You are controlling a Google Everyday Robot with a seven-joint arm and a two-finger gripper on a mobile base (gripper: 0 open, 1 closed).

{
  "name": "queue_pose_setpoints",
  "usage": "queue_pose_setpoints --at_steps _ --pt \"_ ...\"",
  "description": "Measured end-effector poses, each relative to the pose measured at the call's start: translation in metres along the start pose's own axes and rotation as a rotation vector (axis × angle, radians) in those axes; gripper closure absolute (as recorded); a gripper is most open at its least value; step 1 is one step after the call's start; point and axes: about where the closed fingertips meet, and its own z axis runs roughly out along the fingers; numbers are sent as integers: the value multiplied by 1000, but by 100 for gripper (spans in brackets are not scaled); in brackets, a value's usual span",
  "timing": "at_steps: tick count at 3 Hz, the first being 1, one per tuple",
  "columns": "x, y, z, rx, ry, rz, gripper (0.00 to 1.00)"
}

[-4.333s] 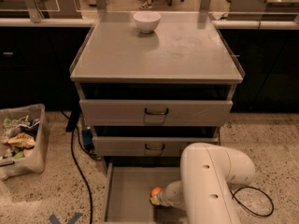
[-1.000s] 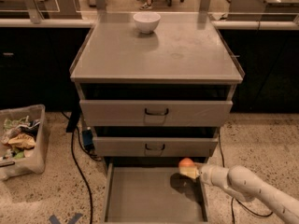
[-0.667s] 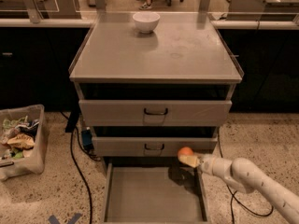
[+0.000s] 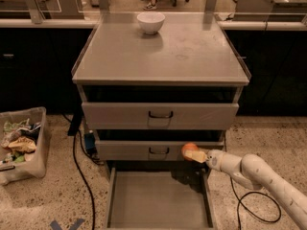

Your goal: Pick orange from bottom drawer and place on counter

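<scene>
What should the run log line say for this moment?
gripper: shut on orange, level with middle drawer front | bottom drawer: open below | counter: white bowl at back, orange not yet placed

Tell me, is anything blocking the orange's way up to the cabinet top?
Nothing lies squarely in the path. The hand holds the orange in front of the middle drawer; above it come the top drawer front and the front edge of the counter, which it probably has to rise clear of. The white bowl sits far back.
</scene>
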Motion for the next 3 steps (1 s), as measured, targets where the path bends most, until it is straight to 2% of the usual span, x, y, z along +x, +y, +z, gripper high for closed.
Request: queue_pose_setpoints --at_steps 1,2,3 --pt "8 22 -19 -43 47 52 100" --pt "7 57 -45 -95 90 105 100" --pt "-17 75 -54 -149 48 98 100"
